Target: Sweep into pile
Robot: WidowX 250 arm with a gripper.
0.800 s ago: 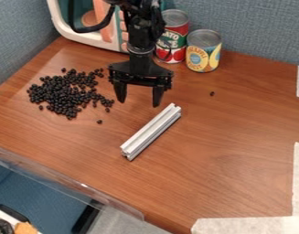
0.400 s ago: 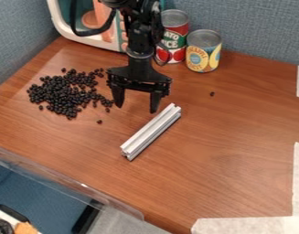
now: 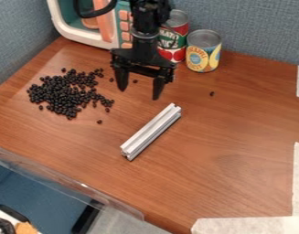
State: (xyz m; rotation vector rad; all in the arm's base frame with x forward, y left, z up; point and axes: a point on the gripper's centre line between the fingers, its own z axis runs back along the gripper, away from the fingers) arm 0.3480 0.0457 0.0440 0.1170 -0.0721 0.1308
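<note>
The gripper (image 3: 139, 93) hangs over the upper middle of the table, open, its two fingers spread with nothing between them. Below it and slightly right, a silver metal bar (image 3: 152, 131) lies diagonally on the wood, apart from the fingertips. To the gripper's left is a loose pile of small black beans (image 3: 65, 95). A few stray beans lie apart: one bean (image 3: 99, 121) below the pile, another bean (image 3: 212, 93) at the right, and a bean (image 3: 135, 81) just behind the gripper's fingers.
A toy microwave (image 3: 84, 39) stands at the back left. Behind and right of the gripper are a red can (image 3: 176, 34) and a yellow can (image 3: 204, 51). White tape (image 3: 243, 226) marks the table's right and front edges; a clear plastic edge (image 3: 66, 182) runs along the front left.
The gripper first came slightly down toward the bar, then moved back up and away from it, still open. Beans behind its fingers have come into sight. The bar and pile stayed put.
</note>
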